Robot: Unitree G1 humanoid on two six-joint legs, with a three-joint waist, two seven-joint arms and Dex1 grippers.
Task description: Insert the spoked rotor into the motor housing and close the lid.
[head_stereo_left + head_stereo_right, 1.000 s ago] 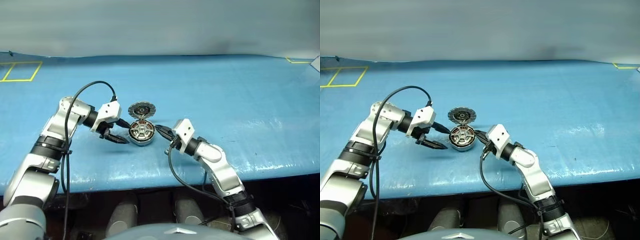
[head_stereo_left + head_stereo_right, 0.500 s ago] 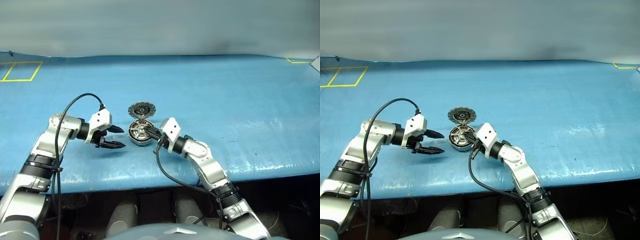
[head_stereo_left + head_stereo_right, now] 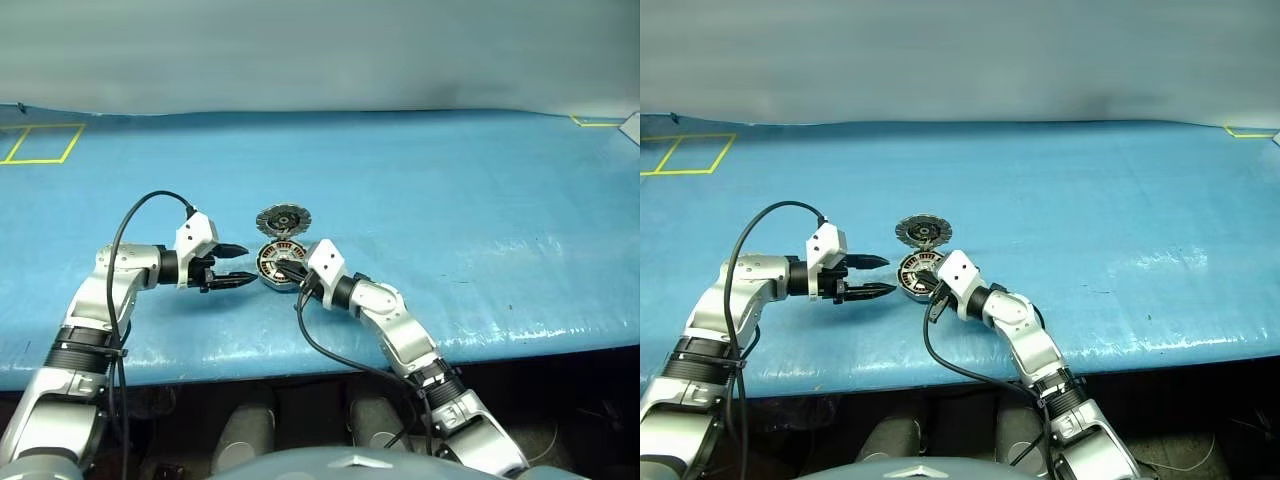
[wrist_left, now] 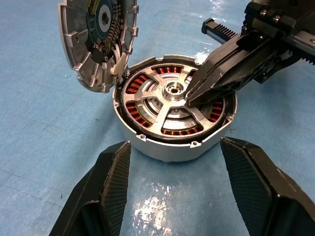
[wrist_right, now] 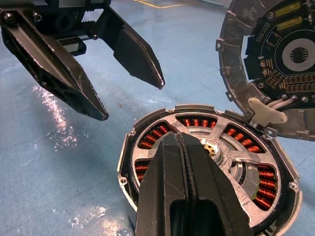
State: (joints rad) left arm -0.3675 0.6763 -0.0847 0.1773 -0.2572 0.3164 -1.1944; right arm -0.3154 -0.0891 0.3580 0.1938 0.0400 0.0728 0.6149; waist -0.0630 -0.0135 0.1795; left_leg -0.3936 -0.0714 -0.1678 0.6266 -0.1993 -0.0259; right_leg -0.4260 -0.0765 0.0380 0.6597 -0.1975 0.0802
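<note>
The motor housing (image 3: 278, 266) sits on the blue table with copper windings showing. The spoked rotor (image 4: 147, 105) lies seated inside it, its silver spokes over the windings. The lid (image 3: 282, 219) stands open, hinged at the housing's far side, circuit face towards me. My right gripper (image 4: 189, 101) is shut with nothing held, and its tips rest on the rotor beside the hub. My left gripper (image 3: 250, 264) is open and level just left of the housing, apart from it, one finger to each side of the casing (image 4: 167, 150) in the left wrist view.
The blue table cover (image 3: 450, 200) spreads wide on all sides, and its front edge (image 3: 520, 345) runs close below the arms. A yellow tape square (image 3: 40, 142) marks the far left. Black cables loop from both wrists.
My right gripper has slid left from beside the housing onto the rotor. My left gripper has drawn back a little to the left, sunk and turned level.
</note>
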